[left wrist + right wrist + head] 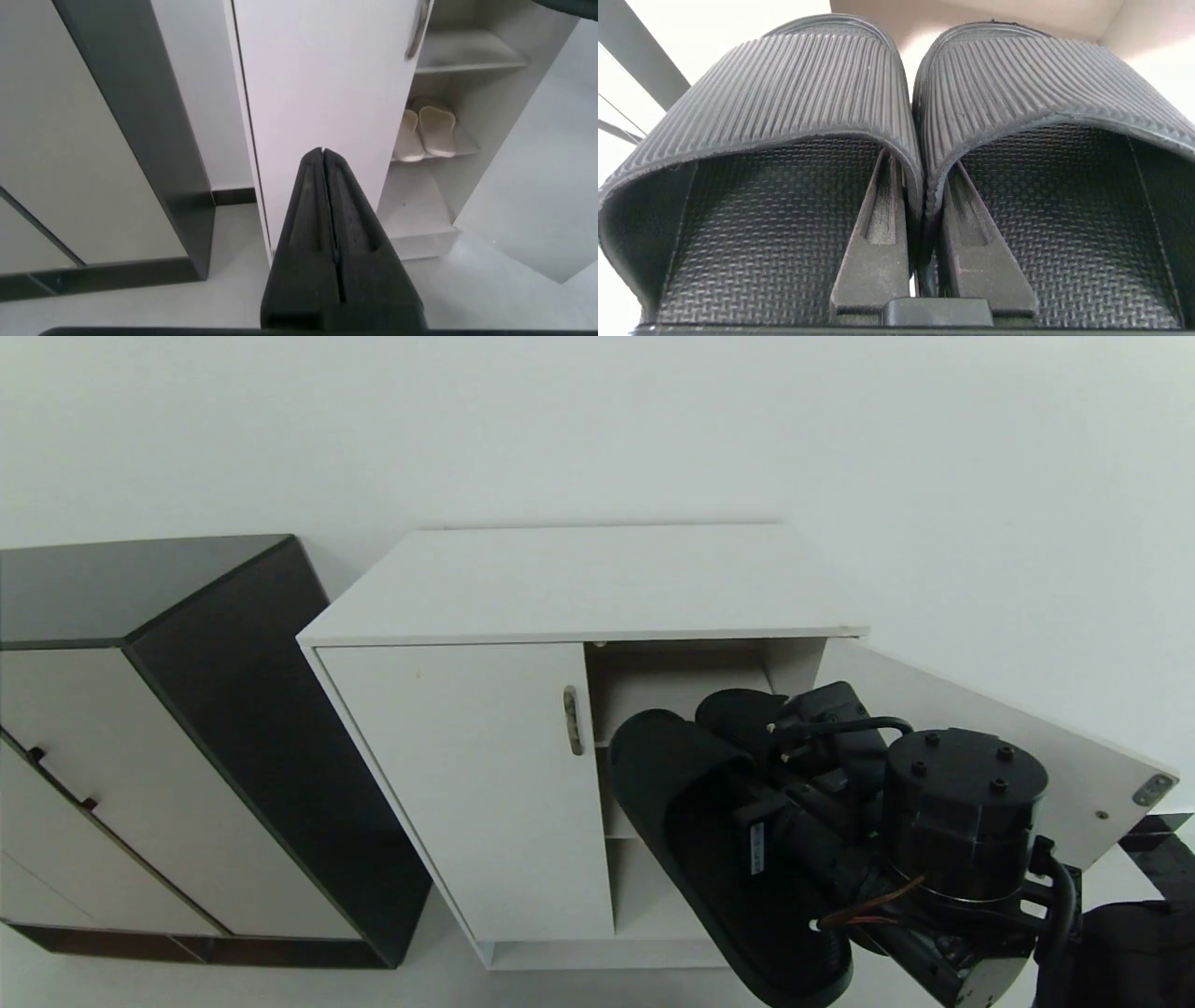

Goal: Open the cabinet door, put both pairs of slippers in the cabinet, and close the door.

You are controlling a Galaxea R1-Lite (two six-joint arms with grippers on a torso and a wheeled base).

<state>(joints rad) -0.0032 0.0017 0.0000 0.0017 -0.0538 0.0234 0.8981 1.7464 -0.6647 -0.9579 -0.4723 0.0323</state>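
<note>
My right gripper is shut on a pair of black slippers, one finger inside each, pinching their inner walls together. In the head view the black slippers hang in front of the white cabinet's open right half. The right door stands swung out to the right; the left door is shut, with a metal handle. A pair of white slippers lies on the middle shelf inside. My left gripper is shut and empty, low in front of the left door.
A dark cabinet with pale doors stands close to the left of the white one. A white wall rises behind both. The upper shelf and the bottom shelf of the open half are bare. Pale floor lies in front.
</note>
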